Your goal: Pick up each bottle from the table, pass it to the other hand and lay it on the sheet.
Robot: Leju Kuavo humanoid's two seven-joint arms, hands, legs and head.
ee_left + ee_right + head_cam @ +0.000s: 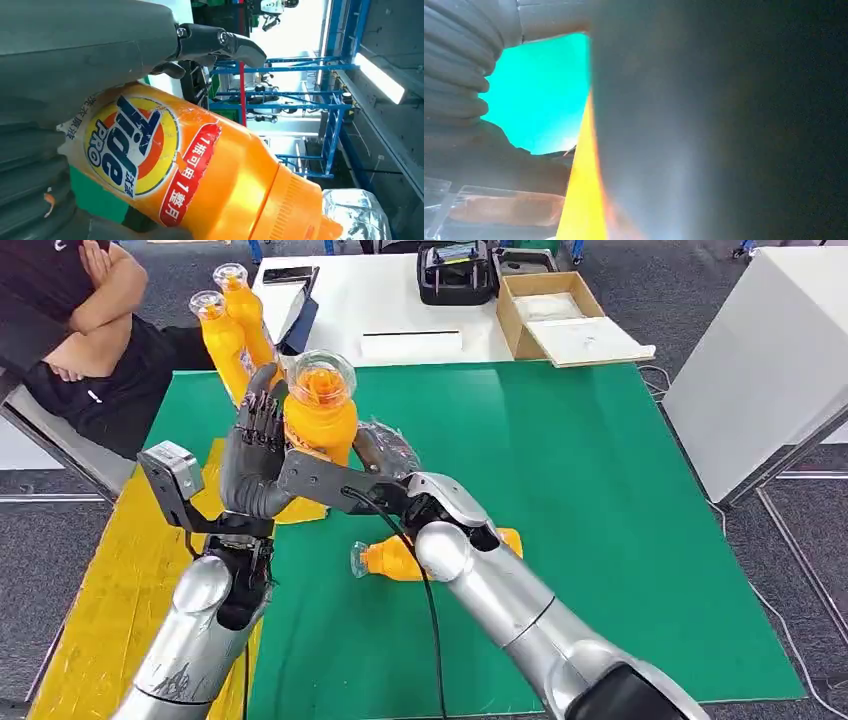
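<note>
An orange Tide bottle (320, 405) with a clear cap is upright in the air above the left part of the green sheet (560, 500). My left hand (255, 445) is open against its side, dark fingers running up along the body; the label (130, 150) fills the left wrist view, against the hand (75, 55). My right hand (310, 478) wraps the bottle's lower part from the other side; in its wrist view, hand (459, 60) and an orange sliver of bottle (581, 200) are blurred. A second bottle (400, 560) lies on the sheet, partly behind my right arm. Two more (222, 340) (245, 310) stand at the back left.
A seated person (90, 330) is just beyond the table's far left corner. Behind the sheet, a white table carries a black case (455, 275) and a cardboard box (550, 310). A white cabinet (770, 360) stands right. A yellow strip (120, 580) runs along the sheet's left.
</note>
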